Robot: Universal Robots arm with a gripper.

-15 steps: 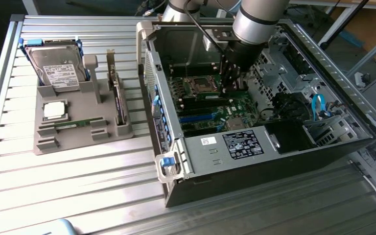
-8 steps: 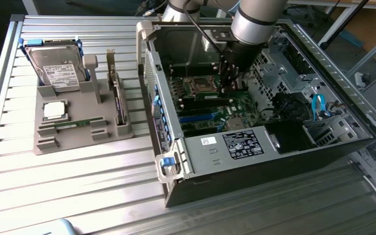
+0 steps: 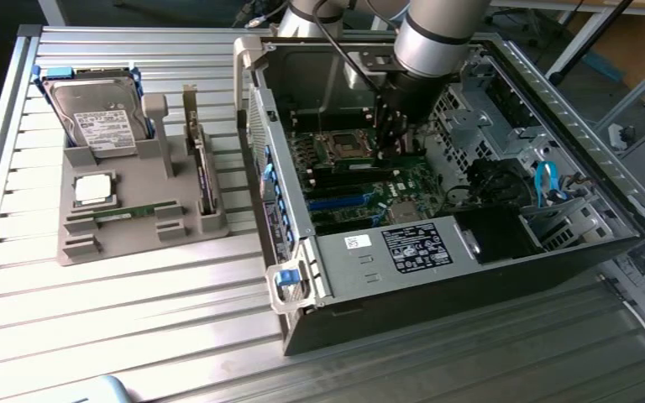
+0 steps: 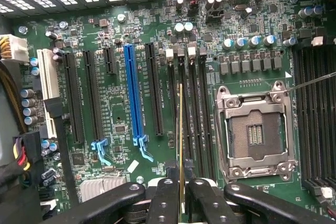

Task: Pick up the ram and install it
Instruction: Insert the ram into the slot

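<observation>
The claw (image 4: 181, 192) is pinching the ram (image 4: 181, 129) by its upper edge, so the stick shows edge-on as a thin gold-green line hanging just above the bank of black memory slots (image 4: 190, 108) beside the open processor socket (image 4: 254, 132), inside the computer case (image 3: 435, 252) on the slatted surface (image 3: 132, 319). It looks light, thin and stiff, but probably brittle if bent, with small chips and contact fingers best left untouched. The 2 fingers (image 4: 164, 203) grip the flat faces near the middle of the top edge, which should keep it balanced and upright.
</observation>
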